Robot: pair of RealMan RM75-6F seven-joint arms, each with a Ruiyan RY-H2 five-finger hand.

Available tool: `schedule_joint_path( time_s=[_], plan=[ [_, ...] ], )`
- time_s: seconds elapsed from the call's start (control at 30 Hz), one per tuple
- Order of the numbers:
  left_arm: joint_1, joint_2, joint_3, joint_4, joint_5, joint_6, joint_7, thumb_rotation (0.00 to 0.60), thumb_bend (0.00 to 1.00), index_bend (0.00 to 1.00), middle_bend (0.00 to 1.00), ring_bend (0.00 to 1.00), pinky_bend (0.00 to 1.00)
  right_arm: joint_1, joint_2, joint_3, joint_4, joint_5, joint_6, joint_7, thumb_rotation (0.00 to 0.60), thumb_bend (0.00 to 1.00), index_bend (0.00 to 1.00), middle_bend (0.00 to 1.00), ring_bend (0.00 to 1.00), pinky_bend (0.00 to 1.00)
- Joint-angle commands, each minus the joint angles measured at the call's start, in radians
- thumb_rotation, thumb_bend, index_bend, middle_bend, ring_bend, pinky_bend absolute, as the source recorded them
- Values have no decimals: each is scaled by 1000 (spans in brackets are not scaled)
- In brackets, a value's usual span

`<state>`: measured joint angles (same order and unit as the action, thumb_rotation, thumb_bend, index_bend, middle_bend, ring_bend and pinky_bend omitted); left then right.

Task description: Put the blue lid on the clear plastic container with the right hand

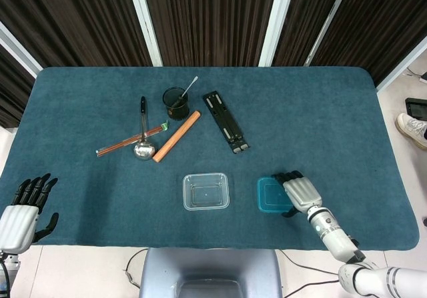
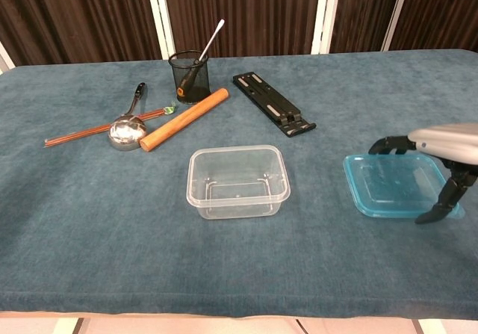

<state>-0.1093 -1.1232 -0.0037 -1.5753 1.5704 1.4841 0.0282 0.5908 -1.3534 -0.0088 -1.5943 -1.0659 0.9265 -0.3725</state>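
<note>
I see a surface (image 1: 320, 111) covered in dark teal cloth, filling most of the head view. At lower centre sits a clear plastic container (image 1: 206, 191). Just right of it, apart, lies the blue lid (image 1: 271, 195). In the upper left part are a black mesh cup (image 1: 175, 103), a wooden rolling pin (image 1: 177, 136), a metal ladle (image 1: 143, 141) and reddish chopsticks (image 1: 127, 142). A black folding stand (image 1: 225, 121) lies above centre.
</note>
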Motion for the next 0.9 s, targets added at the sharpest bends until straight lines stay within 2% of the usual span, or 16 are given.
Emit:
schedule_joint_path(
  time_s=[0.03,0.23,0.4,0.63,0.77,0.9],
  plan=[
    [0,0,-1,0,0,1,0,600,425,0,0,0,60,-9,35,19,-39,-52,25,48,600,224,907,604,482,255],
    [0,-1,-1,0,1,1,1,600,426,0,0,0,60,0,101,61,-145,-99,45,91,600,224,907,604,482,255],
    [-3,-3,0,0,0,-4,7,600,426,0,0,0,60,30,113,101,-233,-99,52,49,600,224,907,604,482,242],
    [-3,-2,0,-1,0,-6,9,600,427,0,0,0,60,141,38,142,-289,55,5,-133,600,224,888,604,481,242],
    [-3,-1,1,0,1,-5,7,600,427,0,0,0,60,202,-44,158,-273,164,21,-230,600,224,887,604,481,243],
    [0,1,2,0,3,0,2,600,426,0,0,0,60,240,-108,172,-240,246,40,-269,600,224,887,604,481,243]
  ],
)
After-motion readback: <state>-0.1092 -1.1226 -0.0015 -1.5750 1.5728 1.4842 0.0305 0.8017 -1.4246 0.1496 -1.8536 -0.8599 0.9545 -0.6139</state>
